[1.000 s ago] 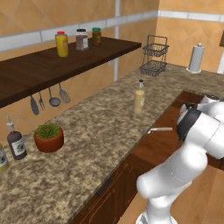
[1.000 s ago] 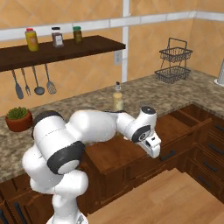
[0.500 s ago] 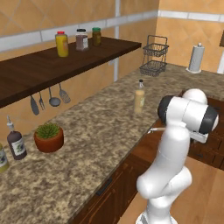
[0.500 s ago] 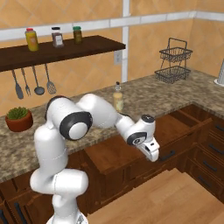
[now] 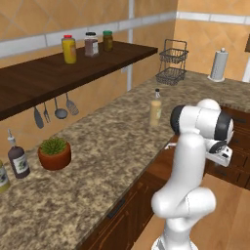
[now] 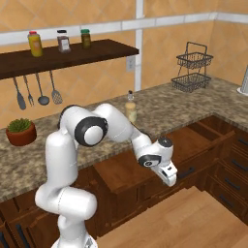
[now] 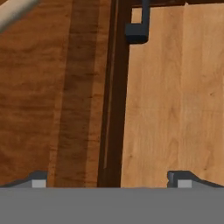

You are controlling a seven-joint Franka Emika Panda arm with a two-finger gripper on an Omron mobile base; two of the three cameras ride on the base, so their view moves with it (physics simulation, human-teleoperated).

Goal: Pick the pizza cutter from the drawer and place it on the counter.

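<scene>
The gripper (image 7: 107,180), fingers spread and empty, hangs above the drawer (image 7: 39,100) front. The pizza cutter's (image 7: 13,12) pale handle peeks in at the frame's upper left. Descending here risks striking the front panel, not reaching the cutter.

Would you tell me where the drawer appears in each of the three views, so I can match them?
Left base view: the drawer is open at centre right, just below the counter edge.
Right base view: it runs from centre to right, pulled out below the counter.
Hand view: its inside fills the left, its front panel runs down the middle.
Shared landmark: the gripper, at the drawer's front.
</scene>
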